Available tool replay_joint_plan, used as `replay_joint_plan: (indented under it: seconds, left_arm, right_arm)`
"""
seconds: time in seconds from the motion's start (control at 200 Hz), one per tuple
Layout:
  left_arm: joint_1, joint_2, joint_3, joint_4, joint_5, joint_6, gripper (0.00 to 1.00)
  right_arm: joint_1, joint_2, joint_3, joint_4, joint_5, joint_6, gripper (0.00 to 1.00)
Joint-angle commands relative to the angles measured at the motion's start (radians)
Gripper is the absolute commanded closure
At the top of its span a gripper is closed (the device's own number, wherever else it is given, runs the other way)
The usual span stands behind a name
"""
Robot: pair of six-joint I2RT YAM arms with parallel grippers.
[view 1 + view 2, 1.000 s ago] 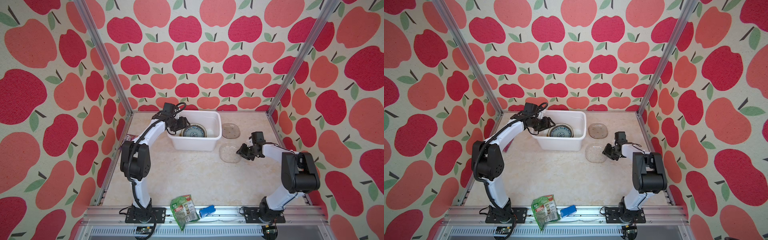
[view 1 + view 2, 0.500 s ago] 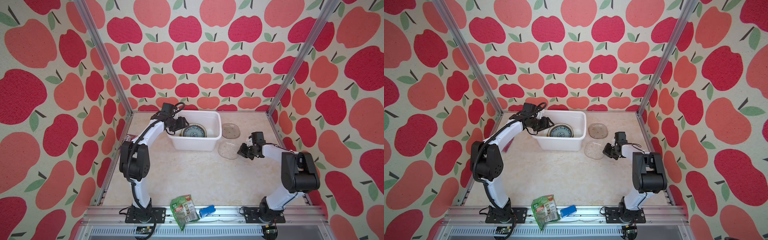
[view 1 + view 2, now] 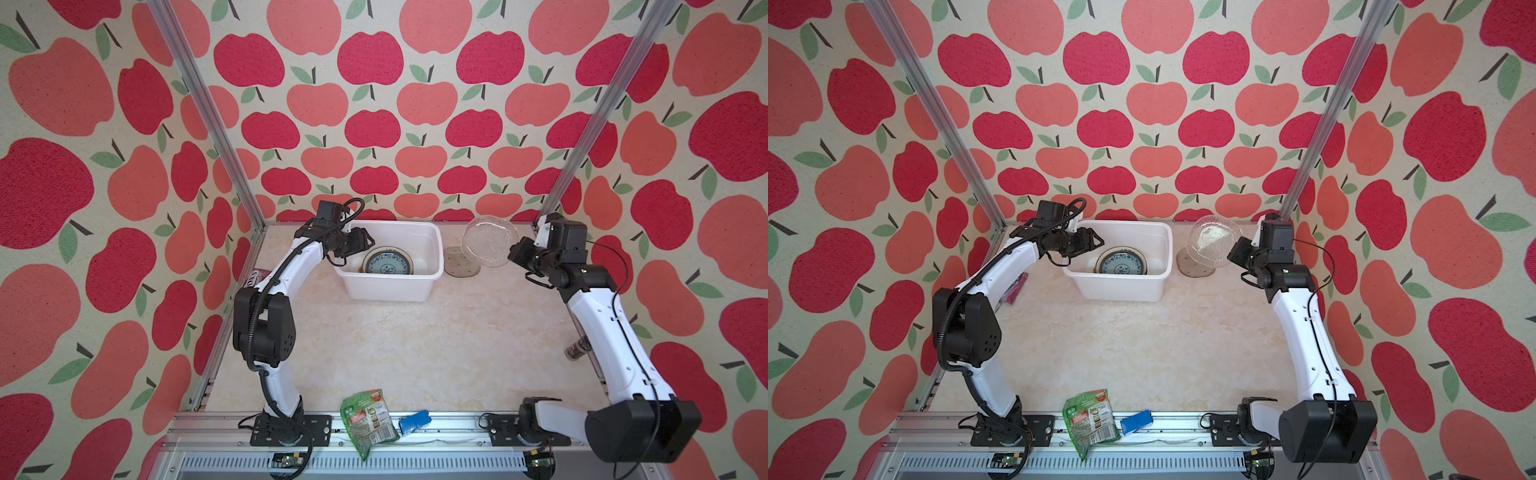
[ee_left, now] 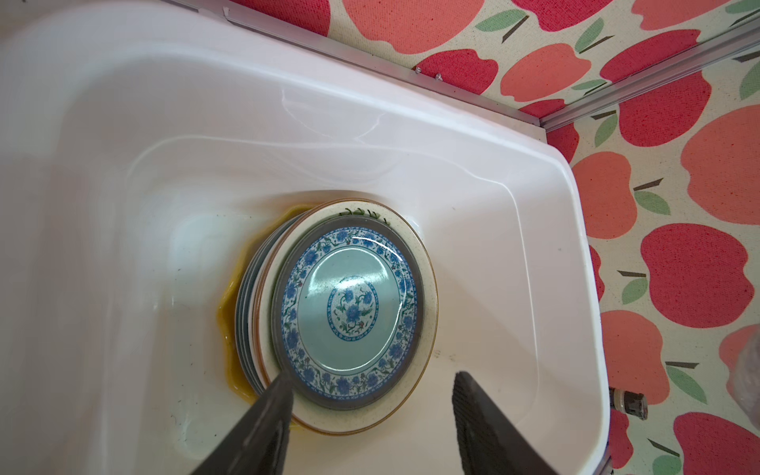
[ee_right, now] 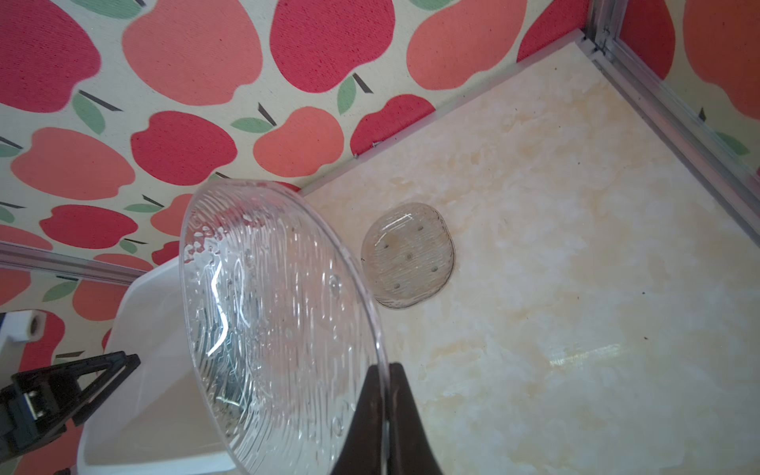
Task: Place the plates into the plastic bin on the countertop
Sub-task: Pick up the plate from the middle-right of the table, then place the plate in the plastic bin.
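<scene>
The white plastic bin (image 3: 390,289) (image 3: 1121,289) stands at the back of the countertop (image 3: 395,353). A stack of plates (image 3: 388,262) (image 3: 1121,262) lies inside it, with a blue patterned plate (image 4: 349,304) on top. My left gripper (image 3: 365,245) (image 4: 372,378) hangs open over the bin's left end, above the stack's edge, holding nothing. My right gripper (image 3: 513,253) (image 5: 384,368) is shut on the rim of a clear glass plate (image 3: 488,241) (image 5: 271,312). This plate is held tilted in the air to the right of the bin. A smoky glass plate (image 3: 461,264) (image 5: 409,257) lies flat below it.
A green snack packet (image 3: 368,419) and a small blue object (image 3: 413,420) lie at the front rail. A dark little jar (image 3: 577,347) stands by the right wall, beside my right arm. A red packet (image 3: 259,276) lies by the left wall.
My right gripper has shut on the clear glass plate and raised it off the countertop, tilting it up toward the back right. The left arm has barely moved.
</scene>
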Motion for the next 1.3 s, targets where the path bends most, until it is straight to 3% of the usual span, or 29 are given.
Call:
replay_joint_plan:
  seconds: [0.0, 0.25, 0.595, 0.82, 1.046, 1.296]
  left_arm:
    - [0.006, -0.064, -0.031, 0.042, -0.019, -0.004, 0.36]
    - [0.035, -0.116, -0.078, 0.098, -0.011, -0.025, 0.35]
    - [0.067, -0.162, -0.151, 0.174, -0.027, -0.054, 0.35]
    - [0.067, -0.156, -0.163, 0.190, -0.012, -0.057, 0.35]
    - [0.060, -0.132, -0.155, 0.181, -0.018, -0.055, 0.33]
    - [0.032, -0.070, -0.111, 0.131, -0.002, -0.028, 0.33]
  right_arm:
    - [0.087, 0.052, 0.111, -0.028, 0.032, 0.029, 1.00]
    - [0.305, 0.320, 0.366, -0.004, 0.058, 0.012, 1.00]
    - [0.454, 0.640, 0.547, -0.076, 0.028, -0.001, 1.00]
    - [0.470, 0.807, 0.641, -0.156, 0.017, 0.027, 1.00]
    - [0.470, 1.056, 0.951, -0.402, -0.008, -0.011, 1.00]
    - [0.469, 1.117, 0.974, -0.399, -0.007, -0.012, 1.00]
